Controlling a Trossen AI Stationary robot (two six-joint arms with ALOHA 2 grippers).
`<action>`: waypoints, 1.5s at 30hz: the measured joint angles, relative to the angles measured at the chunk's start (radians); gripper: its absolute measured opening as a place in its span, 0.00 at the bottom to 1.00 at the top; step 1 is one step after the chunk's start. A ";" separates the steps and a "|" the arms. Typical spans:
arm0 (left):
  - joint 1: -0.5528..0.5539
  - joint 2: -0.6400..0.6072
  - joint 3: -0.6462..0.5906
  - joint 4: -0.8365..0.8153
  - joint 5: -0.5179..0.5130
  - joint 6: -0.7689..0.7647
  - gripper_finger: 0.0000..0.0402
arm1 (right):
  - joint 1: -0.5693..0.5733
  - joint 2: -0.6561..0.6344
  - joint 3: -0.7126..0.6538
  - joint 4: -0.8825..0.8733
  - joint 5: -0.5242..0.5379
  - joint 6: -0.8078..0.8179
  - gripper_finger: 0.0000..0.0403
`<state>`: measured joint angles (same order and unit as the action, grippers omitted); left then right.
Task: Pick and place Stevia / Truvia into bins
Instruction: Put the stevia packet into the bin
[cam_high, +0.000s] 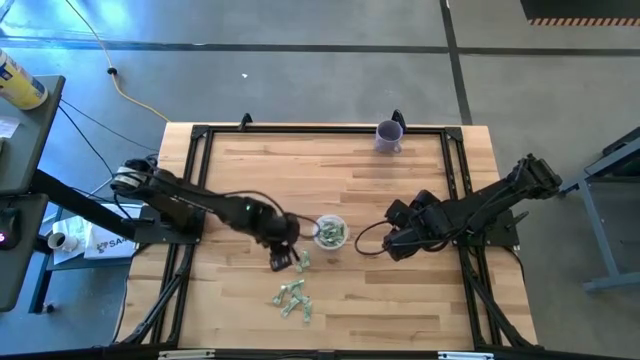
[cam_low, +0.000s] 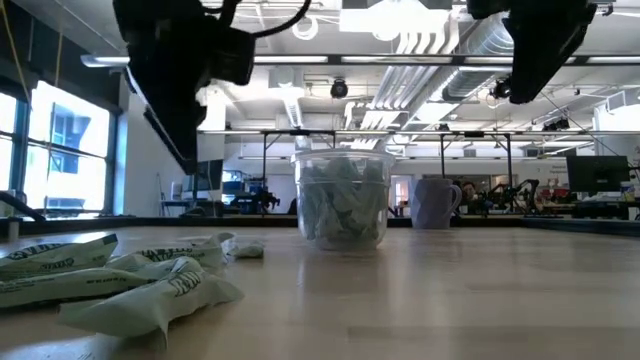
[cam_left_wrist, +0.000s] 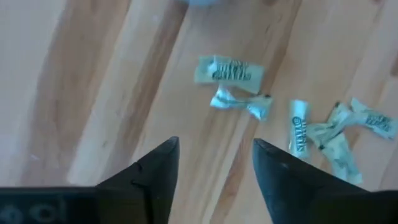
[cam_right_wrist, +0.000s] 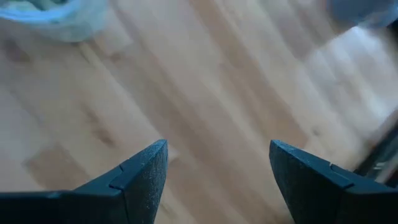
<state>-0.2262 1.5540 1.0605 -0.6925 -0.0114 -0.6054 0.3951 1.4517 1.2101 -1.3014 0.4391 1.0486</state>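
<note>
From above, the clear cup (cam_high: 331, 232) stands near the middle of the wooden table (cam_high: 400, 300), already holding sachets, with a purple cup (cam_high: 389, 135) well apart at the far edge. Loose sachets (cam_high: 295, 300) lie scattered on the near side, left of the clear cup, and two more (cam_high: 302, 261) sit just beside the left gripper (cam_high: 281, 260), which hangs over the table near the cup's left side. The right gripper (cam_high: 392, 243) hovers right of the cup, apart from it, with nothing between them but a loop of dark cable. At table height, the cup (cam_low: 342, 198) shows packed with sachets; the purple cup (cam_low: 436, 203) stands behind and to its right, and crumpled sachets (cam_low: 110, 275) lie close in the left foreground. Both arms hang down from above, their fingers in sight here. Behind is a large workshop with windows, ceiling ducts and benches. The left wrist view shows its fingers (cam_left_wrist: 155, 171) spread and empty above bare wood, with several sachets (cam_left_wrist: 229, 70) lying beyond them. The right wrist view shows its fingers (cam_right_wrist: 146, 171) wide apart, holding nothing, over plain boards, the cup's rim (cam_right_wrist: 53, 15) at the corner.
</note>
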 joint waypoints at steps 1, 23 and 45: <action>-0.015 0.001 -0.010 0.014 -0.003 -0.028 0.56 | -0.008 0.000 0.005 0.018 -0.048 0.024 0.67; -0.055 -0.042 0.006 0.076 -0.175 -0.159 0.38 | -0.380 -0.423 -0.449 1.328 -0.719 -0.646 0.67; -0.055 0.106 -0.124 0.342 -0.061 -0.134 0.38 | -0.460 -0.893 -0.880 1.436 -0.636 -0.632 0.67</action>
<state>-0.2817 1.6599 0.9362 -0.3503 -0.0725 -0.7392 -0.0646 0.5582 0.3302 0.1345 -0.1967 0.4168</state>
